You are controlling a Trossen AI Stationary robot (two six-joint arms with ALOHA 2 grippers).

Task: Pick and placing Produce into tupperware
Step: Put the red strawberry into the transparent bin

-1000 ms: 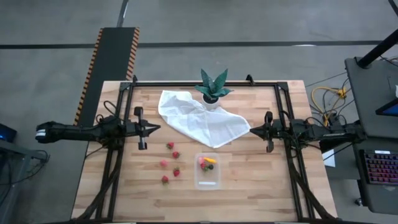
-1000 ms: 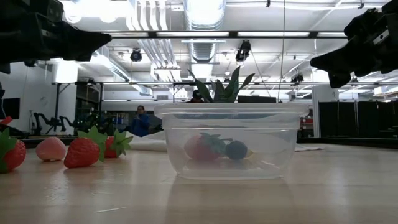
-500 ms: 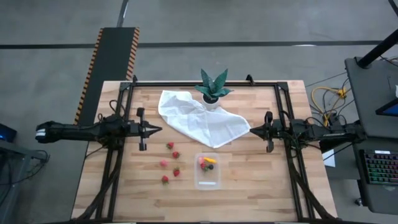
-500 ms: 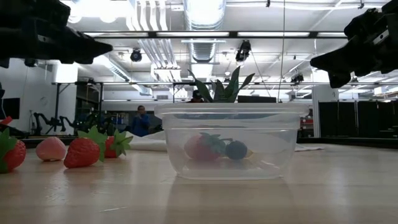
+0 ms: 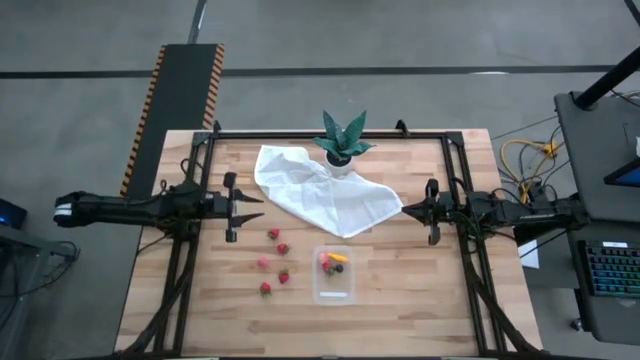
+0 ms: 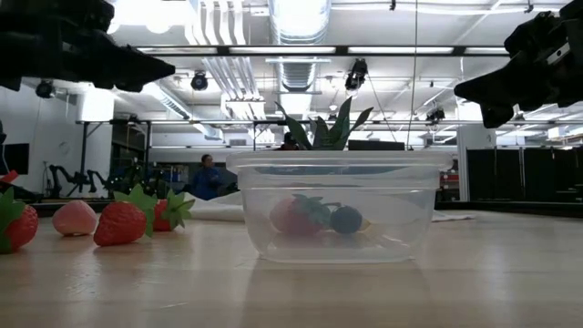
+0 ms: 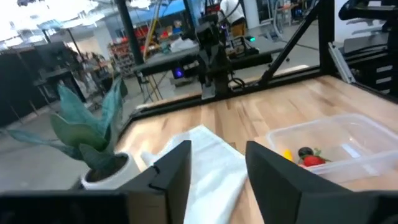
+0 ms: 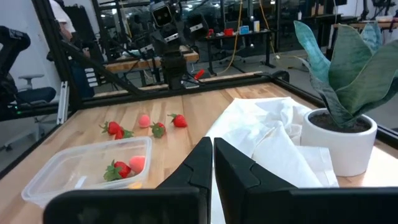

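Five small red and pink plastic fruit pieces (image 5: 274, 259) lie loose just left of the tabletop's (image 5: 420, 310) centre, beside the clear rectangular plastic tupperware (image 5: 334, 278). My left claw (image 5: 252, 208) hovers partly open — I'd descend squarely over the nearest strawberry. Right claw (image 5: 407, 211) waits pinched closed.

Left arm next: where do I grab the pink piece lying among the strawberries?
Take the pink piece across its rounded body from straight above with the open left gripper. It lies low on the table, apart from its neighbours, with no stem to pinch.
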